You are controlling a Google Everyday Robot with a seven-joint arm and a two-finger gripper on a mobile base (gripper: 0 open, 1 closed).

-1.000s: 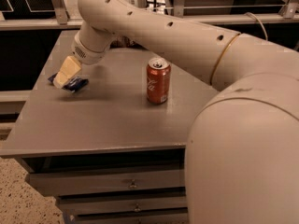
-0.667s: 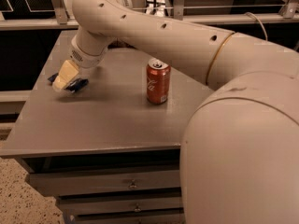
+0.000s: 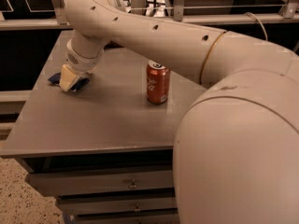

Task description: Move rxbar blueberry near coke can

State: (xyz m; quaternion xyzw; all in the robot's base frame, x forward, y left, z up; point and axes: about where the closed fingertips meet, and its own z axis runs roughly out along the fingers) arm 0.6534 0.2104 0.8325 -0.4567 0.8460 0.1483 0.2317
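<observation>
You're barely started: the rxbar blueberry sits by the bench's left edge, well apart from the coke can mid-bench. Your gripper is down on the bar, but I can't tell if it's clamped or loose. The whole carry is left.

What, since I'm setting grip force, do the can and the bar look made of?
The can looks like aluminium: glossy red paint, bare silver top. The bar seems wrapped in thin dark-blue film, though mostly hidden under the gripper at the left of the table.
</observation>
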